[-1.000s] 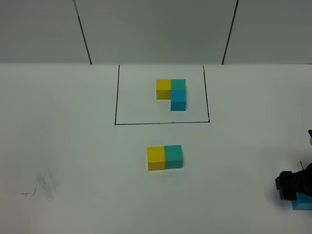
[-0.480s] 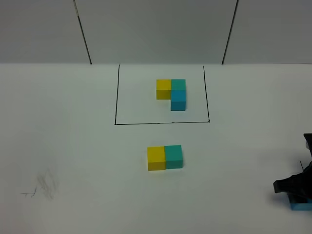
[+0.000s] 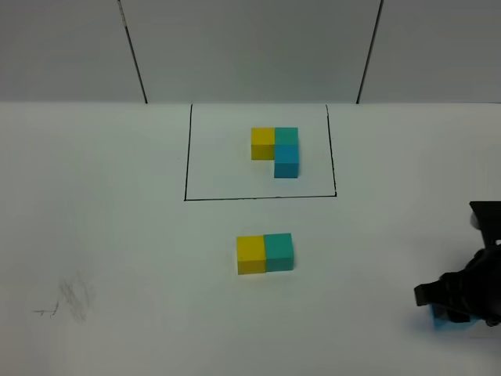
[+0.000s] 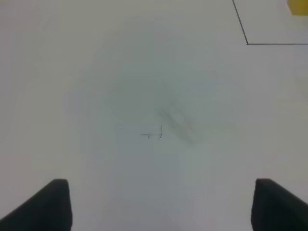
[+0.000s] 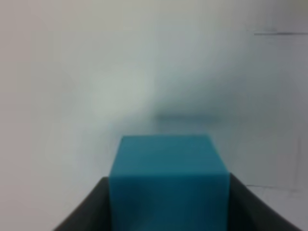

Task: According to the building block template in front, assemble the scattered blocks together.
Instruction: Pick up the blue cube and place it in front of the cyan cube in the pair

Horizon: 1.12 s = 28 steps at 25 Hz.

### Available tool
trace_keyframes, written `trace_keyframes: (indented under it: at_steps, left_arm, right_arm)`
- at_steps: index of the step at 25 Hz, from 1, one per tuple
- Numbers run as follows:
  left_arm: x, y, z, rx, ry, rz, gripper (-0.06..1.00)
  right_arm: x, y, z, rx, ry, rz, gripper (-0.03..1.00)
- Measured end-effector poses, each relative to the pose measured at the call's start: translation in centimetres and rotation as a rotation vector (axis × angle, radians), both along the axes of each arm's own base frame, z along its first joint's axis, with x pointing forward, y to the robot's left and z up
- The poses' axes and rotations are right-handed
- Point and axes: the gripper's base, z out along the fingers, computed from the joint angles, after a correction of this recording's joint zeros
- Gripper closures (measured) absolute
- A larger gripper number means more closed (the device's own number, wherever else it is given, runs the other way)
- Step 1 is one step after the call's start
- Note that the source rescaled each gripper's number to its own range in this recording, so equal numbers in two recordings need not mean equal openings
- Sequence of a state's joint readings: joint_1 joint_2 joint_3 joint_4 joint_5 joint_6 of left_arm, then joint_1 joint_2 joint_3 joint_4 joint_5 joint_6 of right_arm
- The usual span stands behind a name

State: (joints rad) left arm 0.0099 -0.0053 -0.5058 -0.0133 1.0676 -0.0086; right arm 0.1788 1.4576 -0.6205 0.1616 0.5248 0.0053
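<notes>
Pinching a sky-blue matte cube point(image 5: 166, 163) in the right pincer point(image 5: 167, 180), low over the white tabletop point(image 3: 117, 235), right side, well apart from the joined yellow cube point(image 3: 251, 254) and teal-green cube point(image 3: 279, 251). Probably light, rigid, smooth-faced; best gripped centred on opposite flat faces. With left pincer point(image 4: 160, 192) spread wide, empty.

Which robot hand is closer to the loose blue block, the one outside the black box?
Right. The right gripper is clamped on the sky-blue cube. The left gripper hangs open over a pencil smudge, far off on the other side.
</notes>
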Motion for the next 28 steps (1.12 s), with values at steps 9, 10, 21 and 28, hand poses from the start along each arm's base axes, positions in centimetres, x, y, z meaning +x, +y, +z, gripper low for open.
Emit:
trace_keyframes:
  at_steps: [9,10,21,28]
  left_arm:
    - [0.0,0.0,0.0,0.000,0.000,0.000,0.29]
    - [0.0,0.0,0.0,0.000,0.000,0.000,0.29]
    - [0.0,0.0,0.0,0.000,0.000,0.000,0.29]
    - [0.0,0.0,0.0,0.000,0.000,0.000,0.29]
  right_arm:
    - [-2.3,5.9,0.7,-0.028,0.063,0.031,0.73]
    - [-2.4,6.6,0.9,-0.036,0.058,0.033,0.73]
    - [-2.5,14.5,1.8,0.024,0.057,-0.101,0.73]
    - [-0.8,18.9,0.3,0.011,0.092,-0.117,0.73]
